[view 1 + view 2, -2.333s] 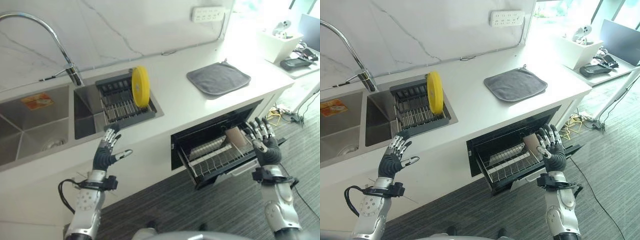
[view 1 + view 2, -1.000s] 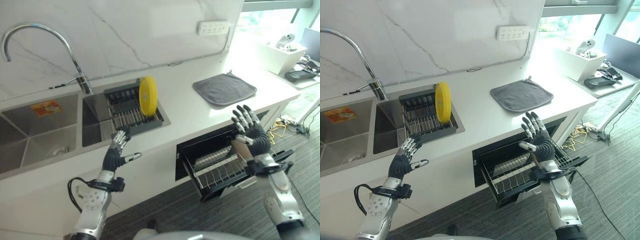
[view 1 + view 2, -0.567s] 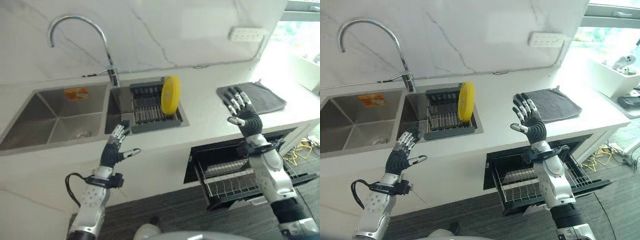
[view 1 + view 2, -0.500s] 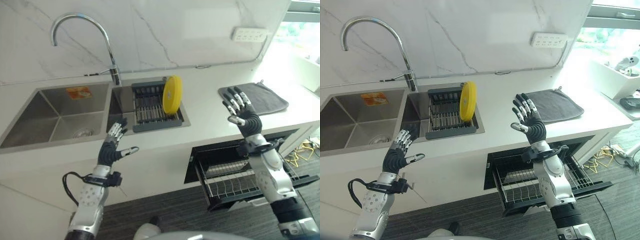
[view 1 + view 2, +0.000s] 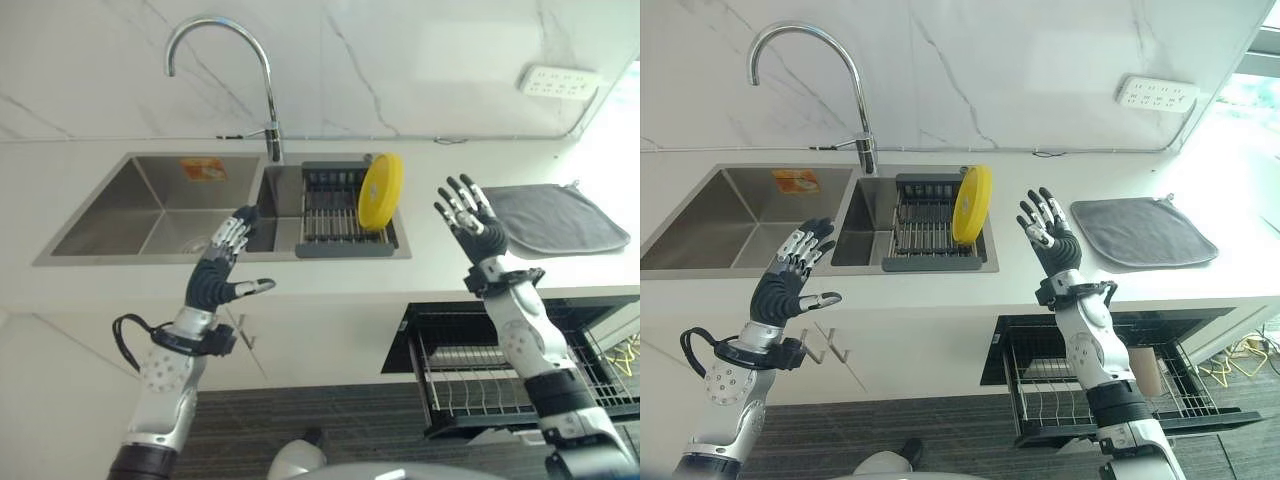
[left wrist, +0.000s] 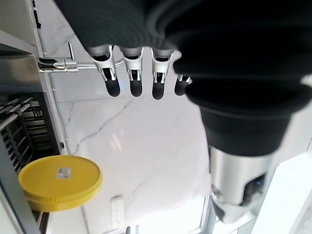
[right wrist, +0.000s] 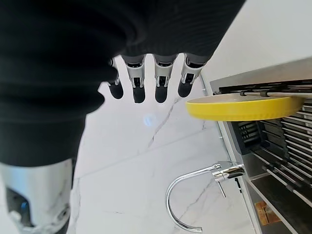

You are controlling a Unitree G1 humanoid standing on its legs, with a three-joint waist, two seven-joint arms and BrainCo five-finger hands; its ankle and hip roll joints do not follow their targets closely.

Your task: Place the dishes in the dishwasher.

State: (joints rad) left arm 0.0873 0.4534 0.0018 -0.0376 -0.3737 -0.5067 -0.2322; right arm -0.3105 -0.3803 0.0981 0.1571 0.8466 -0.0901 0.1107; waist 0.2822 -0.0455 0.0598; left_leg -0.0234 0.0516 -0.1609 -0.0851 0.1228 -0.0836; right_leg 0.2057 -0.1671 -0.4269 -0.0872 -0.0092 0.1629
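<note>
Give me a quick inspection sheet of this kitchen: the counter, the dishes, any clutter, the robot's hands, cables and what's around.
Surface: white counter with a steel double sink and a tall tap.
Job's things: yellow plate standing on edge in the drying rack at the sink; dishwasher rack pulled out below the counter, with a beige item at its right end, too unclear to name.
Clutter: grey mat lying flat on the counter, right of the plate.
Hands: left hand open, raised in front of the sink; right hand open, raised just right of the plate; both hold nothing.
Cables: thin cable along the wall to a socket strip.
Surroundings: marble-look wall, dark floor.
</note>
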